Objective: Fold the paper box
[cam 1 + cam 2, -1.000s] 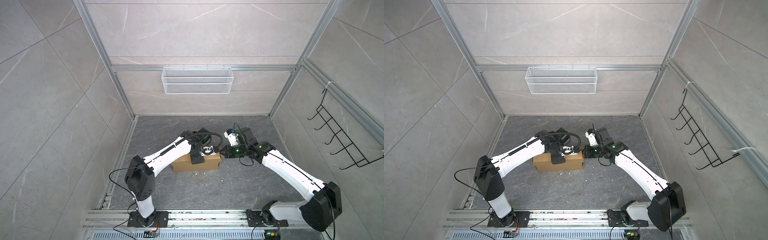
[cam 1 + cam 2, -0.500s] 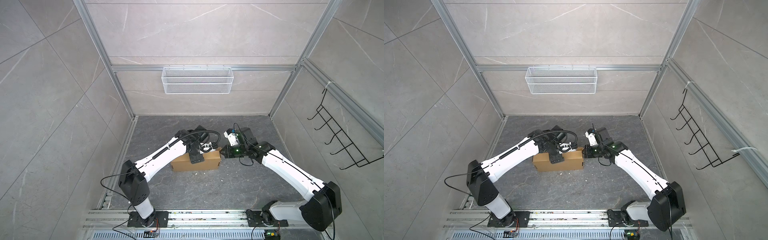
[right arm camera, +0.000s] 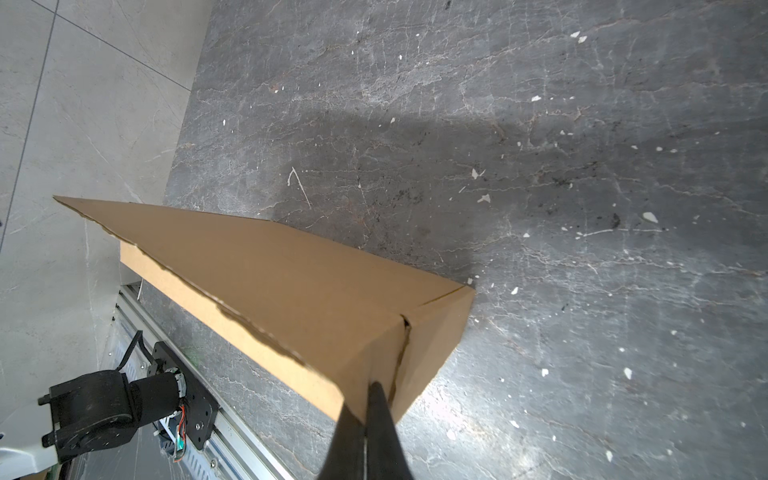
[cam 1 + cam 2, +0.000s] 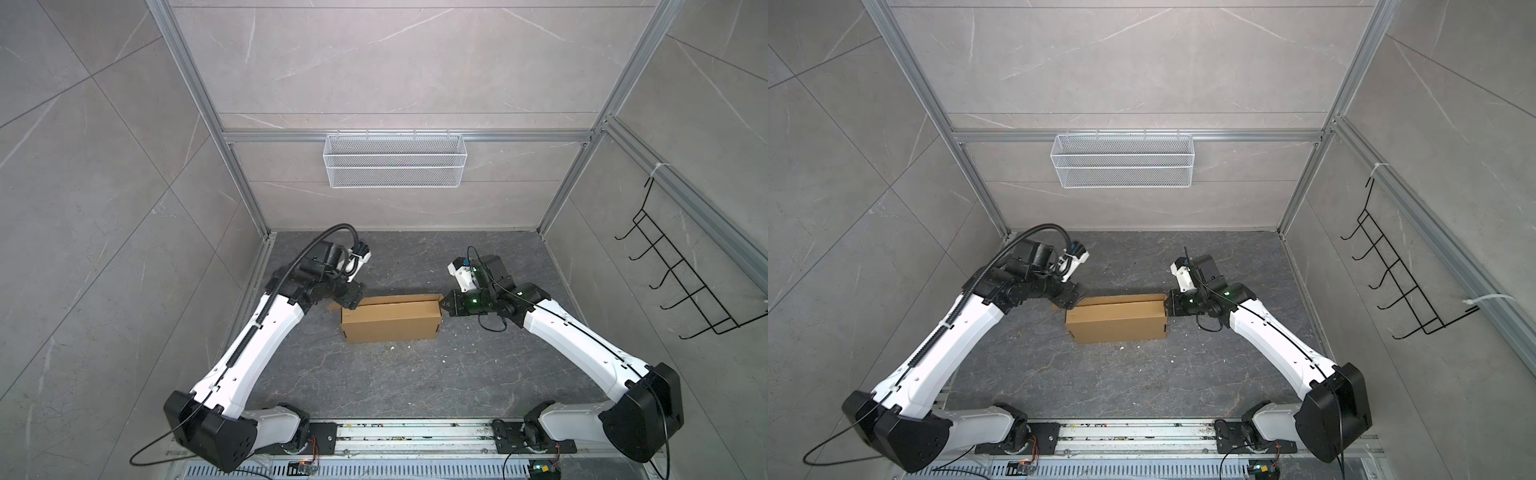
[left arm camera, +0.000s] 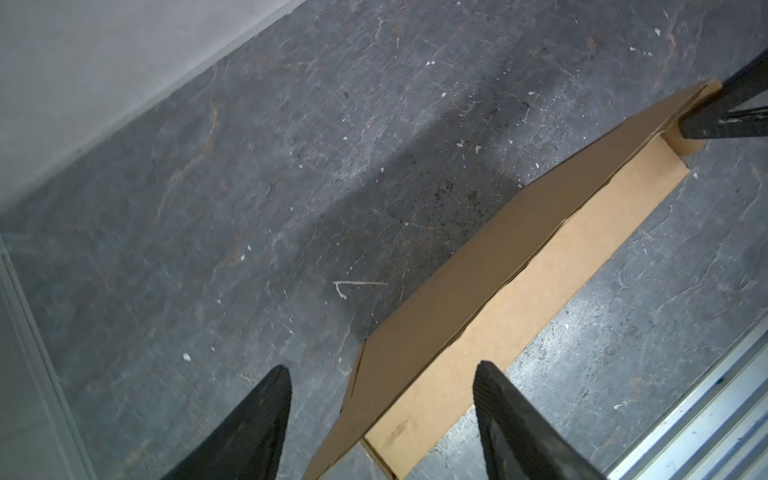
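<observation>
My left gripper (image 5: 382, 368) is spread wide around the left end of the paper box (image 4: 390, 322), which lies mid-desk (image 4: 374, 382). My right gripper (image 3: 371, 390) is pressed together, its tip touching the box's right end.

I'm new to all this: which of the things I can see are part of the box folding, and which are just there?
In the job:
paper box
left gripper, open at one end
right gripper, shut, at the other end

Just there:
white mesh basket on the back wall
black hook rack on the side wall
</observation>
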`<state>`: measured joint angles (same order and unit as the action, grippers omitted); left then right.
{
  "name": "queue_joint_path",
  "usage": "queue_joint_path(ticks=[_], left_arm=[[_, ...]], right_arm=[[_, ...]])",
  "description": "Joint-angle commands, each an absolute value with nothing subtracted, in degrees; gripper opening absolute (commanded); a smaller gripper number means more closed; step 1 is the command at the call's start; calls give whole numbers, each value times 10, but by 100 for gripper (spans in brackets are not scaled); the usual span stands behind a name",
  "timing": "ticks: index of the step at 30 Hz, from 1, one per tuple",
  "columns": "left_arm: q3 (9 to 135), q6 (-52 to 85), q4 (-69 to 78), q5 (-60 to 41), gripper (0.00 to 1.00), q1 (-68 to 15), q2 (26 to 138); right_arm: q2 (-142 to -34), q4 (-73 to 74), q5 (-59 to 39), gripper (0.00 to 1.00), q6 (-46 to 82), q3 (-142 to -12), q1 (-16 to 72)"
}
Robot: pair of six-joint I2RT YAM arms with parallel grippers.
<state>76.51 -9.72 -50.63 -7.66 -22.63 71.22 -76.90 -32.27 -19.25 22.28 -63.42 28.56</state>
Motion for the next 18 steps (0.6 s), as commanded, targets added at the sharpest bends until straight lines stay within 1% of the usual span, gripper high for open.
queue_joint_path(ticks=[1, 4, 6, 12, 18], left_arm=[[741, -17, -508, -173, 73, -172, 675], [718, -3, -522, -217, 73, -123, 668], [707, -3, -529, -235, 72, -107, 668], [667, -23, -528, -196, 69, -100, 679], [665, -30, -521, -203, 61, -97, 710]], right_arm=[[-797, -373, -181, 1, 217, -628, 290], [-801, -376, -182, 1, 213, -634, 290], [-803, -380, -182, 1, 211, -638, 290], [-808, -381, -187, 1, 210, -642, 290], [-806, -378, -186, 0, 213, -637, 290]])
